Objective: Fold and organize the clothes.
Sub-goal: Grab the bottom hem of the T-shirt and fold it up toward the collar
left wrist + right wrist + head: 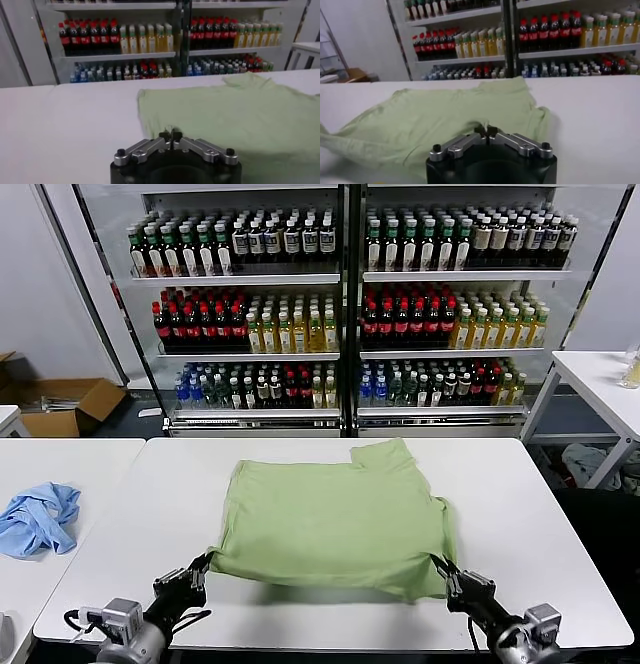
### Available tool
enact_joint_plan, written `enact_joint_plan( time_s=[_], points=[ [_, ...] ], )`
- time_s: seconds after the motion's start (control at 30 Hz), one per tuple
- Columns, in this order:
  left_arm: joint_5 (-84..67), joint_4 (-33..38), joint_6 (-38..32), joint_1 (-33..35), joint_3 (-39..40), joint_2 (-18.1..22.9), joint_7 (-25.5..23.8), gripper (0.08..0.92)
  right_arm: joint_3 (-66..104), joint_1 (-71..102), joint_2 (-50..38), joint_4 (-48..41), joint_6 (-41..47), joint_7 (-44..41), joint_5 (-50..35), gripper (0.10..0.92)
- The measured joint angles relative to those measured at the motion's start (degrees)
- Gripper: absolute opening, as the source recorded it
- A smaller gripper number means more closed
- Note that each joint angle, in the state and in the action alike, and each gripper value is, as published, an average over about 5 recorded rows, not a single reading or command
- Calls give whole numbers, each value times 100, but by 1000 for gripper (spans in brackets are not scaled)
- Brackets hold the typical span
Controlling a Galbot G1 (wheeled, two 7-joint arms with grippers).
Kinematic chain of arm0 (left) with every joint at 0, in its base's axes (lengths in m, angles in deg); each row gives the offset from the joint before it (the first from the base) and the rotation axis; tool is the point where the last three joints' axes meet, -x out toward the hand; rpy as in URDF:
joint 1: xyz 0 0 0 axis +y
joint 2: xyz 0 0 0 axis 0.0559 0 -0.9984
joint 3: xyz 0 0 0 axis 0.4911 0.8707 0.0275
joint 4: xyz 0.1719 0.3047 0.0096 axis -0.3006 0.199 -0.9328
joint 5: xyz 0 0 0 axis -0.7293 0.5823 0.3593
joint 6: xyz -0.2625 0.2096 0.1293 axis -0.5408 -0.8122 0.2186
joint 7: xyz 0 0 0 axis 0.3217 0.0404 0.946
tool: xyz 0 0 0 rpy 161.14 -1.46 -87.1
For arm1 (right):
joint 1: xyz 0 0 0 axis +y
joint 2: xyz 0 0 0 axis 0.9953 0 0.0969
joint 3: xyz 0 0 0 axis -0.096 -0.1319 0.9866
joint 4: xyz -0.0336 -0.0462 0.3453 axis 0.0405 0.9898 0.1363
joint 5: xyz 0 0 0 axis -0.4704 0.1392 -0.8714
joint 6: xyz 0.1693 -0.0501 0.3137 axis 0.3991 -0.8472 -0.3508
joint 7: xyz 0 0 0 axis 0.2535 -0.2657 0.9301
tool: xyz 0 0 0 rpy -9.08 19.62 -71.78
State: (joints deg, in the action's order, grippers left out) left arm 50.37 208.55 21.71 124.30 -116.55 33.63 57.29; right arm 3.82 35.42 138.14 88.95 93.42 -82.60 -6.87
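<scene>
No readable text anywhere. Labels on the far shelf bottles (300, 324) too small to make out. Nothing printed on the shirt's (335, 519) visible side or on the table (540, 524).

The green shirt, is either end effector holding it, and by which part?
Both. The left end effector pinches the shirt at its near left corner, the right end effector at its near right corner.

Each hand, the left hand (203, 567) and the right hand (440, 567), is built of black housing, silver linkage bars fixed by black screws, and grey wrist blocks.
</scene>
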Motion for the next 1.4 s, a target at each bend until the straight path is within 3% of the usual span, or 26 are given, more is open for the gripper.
enact_joint_plan(
  time_s=[0.6, 0.7, 0.9, 1.4],
  points=[
    [81, -1339, -140, -1239, 407, 167, -315, 81, -355, -709, 175, -692, 82, 183, 302, 111],
    [129, -1511, -149, -1397, 477, 178, -337, 81, -428, -802, 213, -784, 86, 181, 363, 142],
    [247, -1828, -158, -1669, 603, 210, -337, 126, -619, -1036, 303, -994, 127, 229, 534, 306],
    [204, -1930, -228, -1636, 439, 121, -262, 553, -322, -822, 270, -737, 336, 360, 655, 739]
  ],
)
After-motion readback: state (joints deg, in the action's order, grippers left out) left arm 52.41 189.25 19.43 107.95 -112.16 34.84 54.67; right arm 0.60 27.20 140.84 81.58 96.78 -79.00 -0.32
